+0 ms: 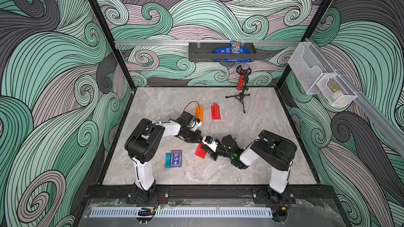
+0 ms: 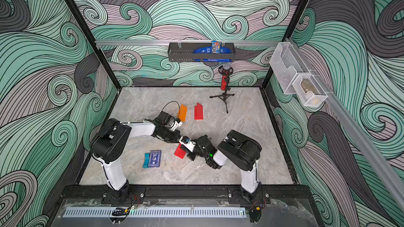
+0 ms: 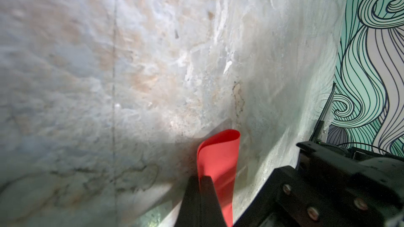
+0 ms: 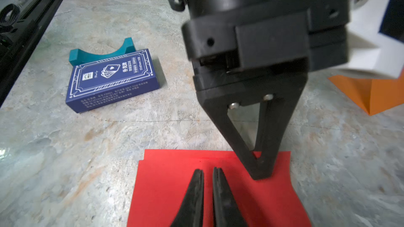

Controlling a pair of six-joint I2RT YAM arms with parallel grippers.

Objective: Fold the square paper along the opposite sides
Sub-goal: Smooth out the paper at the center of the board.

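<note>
The square paper is a red sheet (image 1: pixel 201 151) (image 2: pixel 179 151) lying on the marble table in the middle front, between both arms. In the left wrist view the red paper (image 3: pixel 218 153) curls over in a loop, and my left gripper (image 3: pixel 200 179) is shut on its edge. The right wrist view shows the paper (image 4: pixel 175 182) folded over with one layer's edge showing near its far side. There the left gripper (image 4: pixel 262 171) points down onto the sheet. My right gripper (image 4: pixel 207 169) lies low over the paper, its jaws a narrow gap apart and holding nothing.
A navy card box (image 1: pixel 176 158) and a teal block (image 1: pixel 168 160) lie left of the paper. A folded orange paper (image 1: pixel 199 112) and a folded red paper (image 1: pixel 215 112) sit farther back. A microphone on a tripod (image 1: pixel 241 86) stands at the back right.
</note>
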